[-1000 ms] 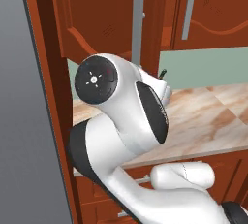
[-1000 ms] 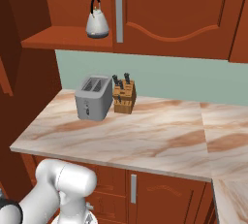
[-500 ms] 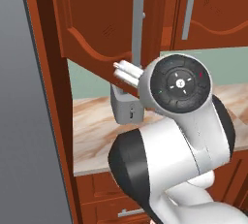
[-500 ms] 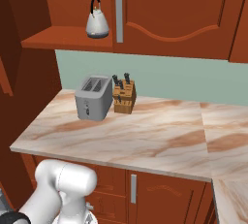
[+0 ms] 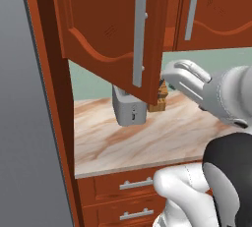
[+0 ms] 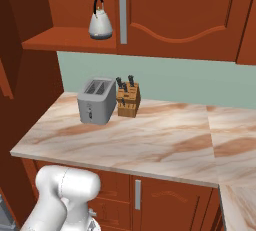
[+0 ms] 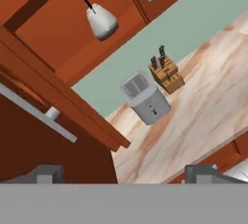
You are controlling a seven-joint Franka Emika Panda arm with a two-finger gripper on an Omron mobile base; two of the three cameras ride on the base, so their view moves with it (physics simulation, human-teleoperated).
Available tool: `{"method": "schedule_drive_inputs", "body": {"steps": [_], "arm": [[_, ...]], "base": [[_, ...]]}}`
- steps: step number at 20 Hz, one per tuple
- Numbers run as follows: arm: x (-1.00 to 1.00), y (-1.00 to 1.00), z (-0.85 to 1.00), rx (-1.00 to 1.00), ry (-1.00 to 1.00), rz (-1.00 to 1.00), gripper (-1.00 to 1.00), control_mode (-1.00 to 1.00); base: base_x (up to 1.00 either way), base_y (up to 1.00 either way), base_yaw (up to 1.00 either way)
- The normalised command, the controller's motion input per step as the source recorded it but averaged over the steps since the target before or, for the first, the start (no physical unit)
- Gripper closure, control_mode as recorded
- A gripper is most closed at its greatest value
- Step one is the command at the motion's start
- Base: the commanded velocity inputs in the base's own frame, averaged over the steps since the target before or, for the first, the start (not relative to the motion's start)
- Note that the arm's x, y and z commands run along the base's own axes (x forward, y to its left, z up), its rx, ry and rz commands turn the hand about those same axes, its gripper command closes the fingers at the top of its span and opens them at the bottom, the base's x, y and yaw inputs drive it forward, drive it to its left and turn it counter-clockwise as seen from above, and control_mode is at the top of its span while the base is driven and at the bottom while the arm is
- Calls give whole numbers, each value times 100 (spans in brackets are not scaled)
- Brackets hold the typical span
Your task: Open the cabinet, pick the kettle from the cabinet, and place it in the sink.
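The cabinet [image 6: 60,35] is my landmark, and its door [image 5: 113,29] hangs swung out over the counter, so the shelf is bare to me. That door is my biggest worry: seen from my left, it stands between my arm and the opening, and its long grey handle [image 5: 140,39] juts towards my forearm. If I swing straight across I judge I could clip its edge, or knock it back shut.

Below the cabinet runs the countertop [image 6: 150,140], and on it, just under the open shelf, sits the toaster [image 6: 96,100] with the knife block [image 6: 128,100] right beside it. Drop too low on the way in and I'd likely bump one of them.

Up on the cabinet's shelf stands the kettle [image 7: 101,20], upright, near the front lip, thin black handle arching on top. It's small and bell-shaped; a clumsy nudge could tip it or push it deeper inside.

My claw [image 7: 126,172] is spread wide, pinching nothing, well clear of the kettle. From here the fingertips [image 7: 47,173] aim below the shelf, so I'd have to rise first.
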Motion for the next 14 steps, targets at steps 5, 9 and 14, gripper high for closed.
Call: {"method": "schedule_drive_inputs", "body": {"steps": [5,9,14], "arm": [[-4,-36,9,19,-1,30,-100,-100],[0,-30,14,21,1,29,-100,-100],[16,-23,10,25,7,26,-100,-100]], "base": [[0,0,0],[0,0,0],[0,0,0]]}}
